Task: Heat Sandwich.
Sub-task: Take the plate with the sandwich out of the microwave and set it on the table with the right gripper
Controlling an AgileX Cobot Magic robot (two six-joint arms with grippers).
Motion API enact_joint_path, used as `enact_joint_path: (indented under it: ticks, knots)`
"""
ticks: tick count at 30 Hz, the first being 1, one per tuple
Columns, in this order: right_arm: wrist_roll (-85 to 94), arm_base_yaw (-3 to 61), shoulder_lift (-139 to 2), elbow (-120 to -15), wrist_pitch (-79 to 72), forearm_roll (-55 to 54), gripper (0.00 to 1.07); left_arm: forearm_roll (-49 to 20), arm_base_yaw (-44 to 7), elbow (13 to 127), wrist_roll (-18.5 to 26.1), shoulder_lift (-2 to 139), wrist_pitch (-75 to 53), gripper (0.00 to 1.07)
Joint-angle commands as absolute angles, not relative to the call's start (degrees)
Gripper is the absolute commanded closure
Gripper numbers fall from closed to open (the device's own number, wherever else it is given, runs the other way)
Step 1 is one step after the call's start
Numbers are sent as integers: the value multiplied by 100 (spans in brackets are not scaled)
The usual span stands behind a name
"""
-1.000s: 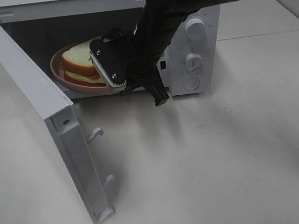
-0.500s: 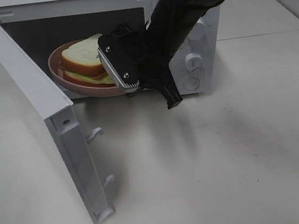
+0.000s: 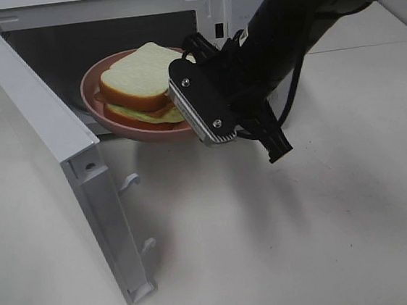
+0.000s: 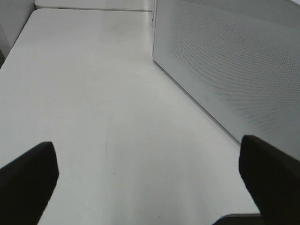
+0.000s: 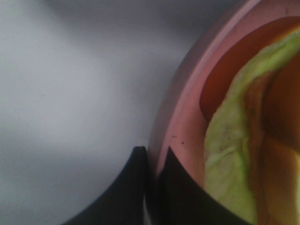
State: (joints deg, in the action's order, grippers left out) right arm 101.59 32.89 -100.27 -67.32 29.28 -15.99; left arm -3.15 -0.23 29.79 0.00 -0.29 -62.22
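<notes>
The sandwich (image 3: 140, 83), tan bread with green and reddish layers, lies on a round pink plate (image 3: 96, 98). The plate hangs tilted at the mouth of the open microwave (image 3: 101, 10), partly outside the cavity. My right gripper (image 3: 189, 122) is shut on the plate's right rim. In the right wrist view its dark fingertips (image 5: 136, 173) pinch the pink rim (image 5: 183, 108), with the sandwich's green layer (image 5: 229, 154) close beside them. My left gripper (image 4: 149, 187) is open over bare table and holds nothing. It does not show in the high view.
The microwave door (image 3: 49, 139) swings wide toward the front left, with two latch hooks (image 3: 130, 180) on its edge. A white dotted panel (image 4: 225, 61) stands close beside the left gripper. My right arm (image 3: 306, 18) covers the microwave's control side. White table (image 3: 308, 243) spreads in front.
The right gripper has drawn the plate with the sandwich out and to the right, from inside the cavity to its mouth, and raised it. The left gripper has stayed open.
</notes>
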Motion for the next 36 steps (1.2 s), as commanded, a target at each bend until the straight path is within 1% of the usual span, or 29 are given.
enact_joint_path:
  ticks: [1,12,22,28,36]
  knots:
    - [10124,3226,-9700,-6520,2647,-1553,107,-309,11,2956,0,-57,-6154,9]
    - [10078,3231,-8990,-5758,2647,-1255,107,-309,11,2956,0,-57,-6154,9]
    - [9947,3231,-8417,-5157,2693,-1209,107,-309,11,2956,0,-57,-6154,9]
    - [9517,3231,-7981,-4773,2825,-762,107,-309,11,2956,0,-57,-6154,9]
    - [9207,3231,-7408,-4337,2882,-550,107,-309,11,2956,0,-57,-6154,9]
